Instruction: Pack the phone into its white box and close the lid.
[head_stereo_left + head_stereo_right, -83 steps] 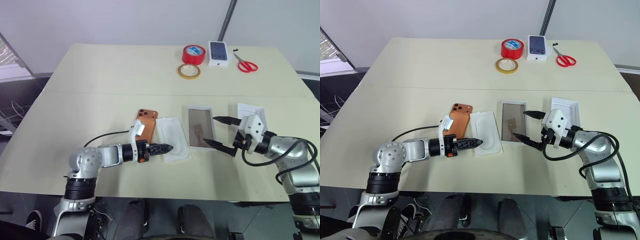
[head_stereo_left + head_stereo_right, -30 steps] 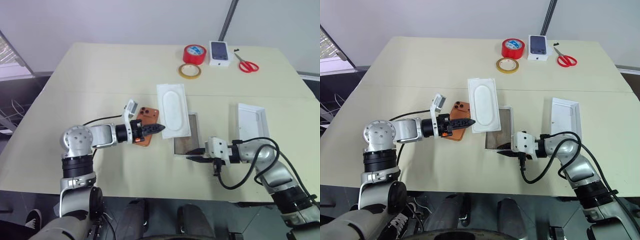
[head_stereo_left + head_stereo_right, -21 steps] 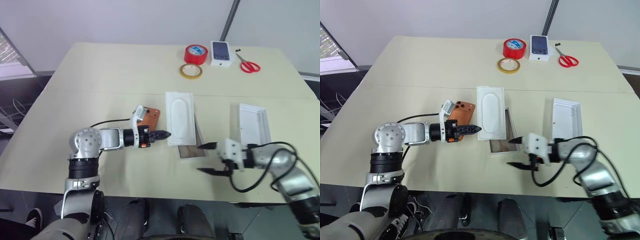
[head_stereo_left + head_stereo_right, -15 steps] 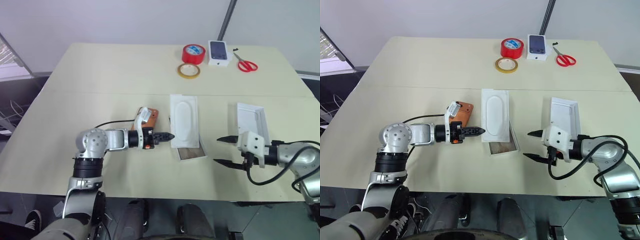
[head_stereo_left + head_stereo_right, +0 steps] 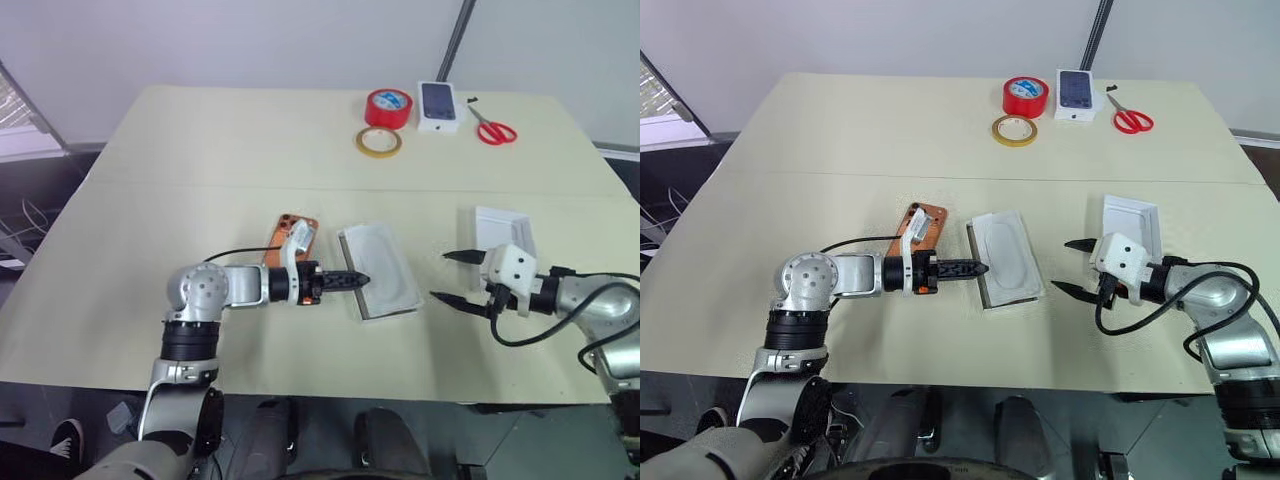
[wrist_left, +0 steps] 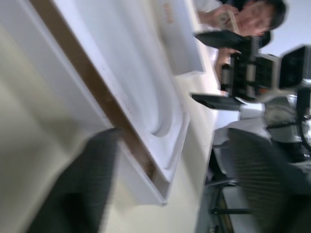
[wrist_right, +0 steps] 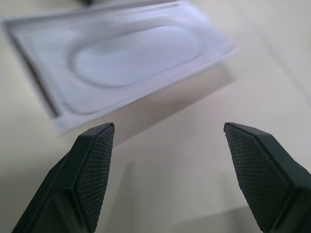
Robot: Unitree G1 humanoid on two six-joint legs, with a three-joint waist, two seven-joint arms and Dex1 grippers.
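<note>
The copper-orange phone point(image 5: 285, 223) lies flat behind my left wrist. The white box point(image 6: 104, 99) sits mid-table with the flat white insert point(image 5: 380, 268) lying over it, so just a brown strip of its base shows. My left gripper point(image 5: 358, 280) points at the box's left edge. In the left wrist view its fingers stand apart with nothing between them. The lid point(image 5: 497, 228) lies to the right, partly behind my right wrist. My right gripper point(image 5: 440, 276) hangs open and holds nothing, between box and lid, facing the box.
At the table's far edge are a red tape roll point(image 5: 388, 107), a yellow tape ring point(image 5: 378, 141), a small white carton with a phone picture point(image 5: 438, 105) and red scissors point(image 5: 492, 130). A person point(image 6: 243, 14) appears in the left wrist view beyond my right gripper.
The insert has slid from beside the phone onto the box. My right gripper let go of the box's front edge, opened and drew back right. My left gripper moved right and is opening.
</note>
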